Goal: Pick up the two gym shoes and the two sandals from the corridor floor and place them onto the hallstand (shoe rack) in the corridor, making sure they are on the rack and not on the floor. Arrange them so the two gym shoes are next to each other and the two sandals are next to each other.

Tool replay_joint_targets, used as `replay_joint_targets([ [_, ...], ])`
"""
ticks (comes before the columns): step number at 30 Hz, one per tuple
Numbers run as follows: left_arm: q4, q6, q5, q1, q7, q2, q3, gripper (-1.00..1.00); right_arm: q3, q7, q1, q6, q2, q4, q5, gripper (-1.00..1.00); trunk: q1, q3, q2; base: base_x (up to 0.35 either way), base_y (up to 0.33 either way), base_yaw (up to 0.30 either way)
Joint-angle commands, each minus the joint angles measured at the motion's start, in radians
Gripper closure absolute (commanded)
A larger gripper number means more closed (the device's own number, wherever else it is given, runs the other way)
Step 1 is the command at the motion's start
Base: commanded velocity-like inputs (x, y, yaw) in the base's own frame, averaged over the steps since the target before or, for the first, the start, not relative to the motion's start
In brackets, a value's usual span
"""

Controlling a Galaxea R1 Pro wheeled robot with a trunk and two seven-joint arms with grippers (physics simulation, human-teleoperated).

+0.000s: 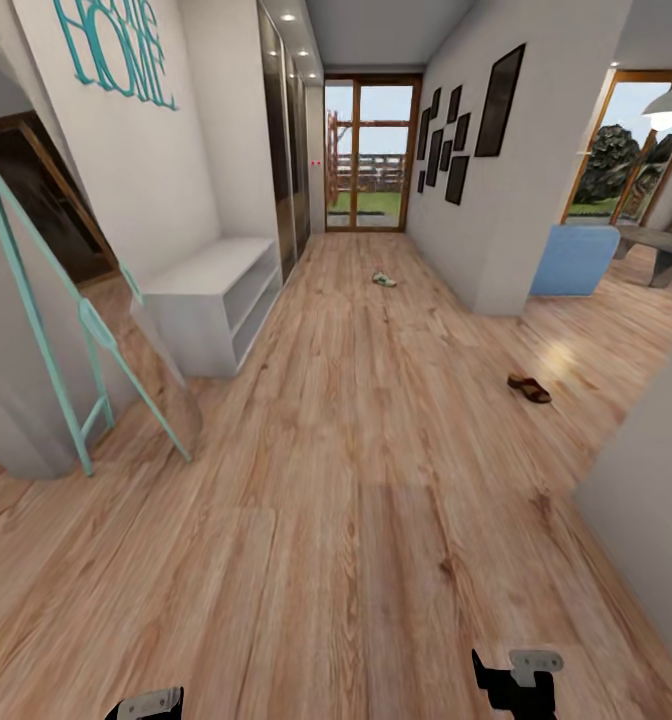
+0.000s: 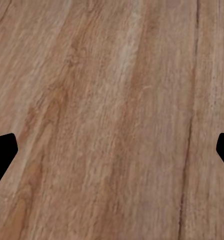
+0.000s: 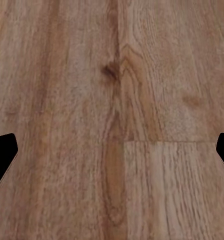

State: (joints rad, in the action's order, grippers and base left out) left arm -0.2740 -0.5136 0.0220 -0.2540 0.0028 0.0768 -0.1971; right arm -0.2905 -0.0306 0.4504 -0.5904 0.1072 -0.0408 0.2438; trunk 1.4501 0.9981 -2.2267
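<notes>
One gym shoe (image 1: 384, 280), cream with green, lies far down the corridor floor (image 1: 356, 480) near the glass door. A brown sandal (image 1: 529, 388) lies to the right, past the wall corner. The hallstand is the white shelved bench against the left wall. At the head view's lower edge, my left gripper (image 1: 146, 705) and right gripper (image 1: 521, 682) hang low over bare planks, far from both shoes. In the left wrist view my left gripper (image 2: 112, 155) is open with nothing but floor between its fingers. My right gripper (image 3: 112, 155) is likewise open in the right wrist view.
A short white two-shelf bench (image 1: 216, 300) stands against the left wall. A mint-green leaning frame (image 1: 76, 330) is nearer on the left. A grey wall (image 1: 646, 500) juts in at the near right. A blue chair (image 1: 574, 260) and a table sit beyond the right corner.
</notes>
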Motion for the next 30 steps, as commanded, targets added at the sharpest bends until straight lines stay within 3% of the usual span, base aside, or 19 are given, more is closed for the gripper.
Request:
replay_joint_targets([
  [1, 0.001, -0.003, 0.003, -0.001, 0.0, 0.0, -0.002, -1.0, -0.009, -0.003, 0.001, -0.003, 0.0, 0.001, 0.007, -1.0, 0.0, 0.001, 0.0, 0.338, 0.0, 0.0],
  [30, 0.001, -0.003, 0.002, -0.001, 0.0, 0.0, -0.002, -1.0, -0.009, -0.004, 0.001, -0.003, 0.0, 0.0, 0.006, -1.0, 0.0, 0.0, 0.0, 0.338, 0.0, -0.04],
])
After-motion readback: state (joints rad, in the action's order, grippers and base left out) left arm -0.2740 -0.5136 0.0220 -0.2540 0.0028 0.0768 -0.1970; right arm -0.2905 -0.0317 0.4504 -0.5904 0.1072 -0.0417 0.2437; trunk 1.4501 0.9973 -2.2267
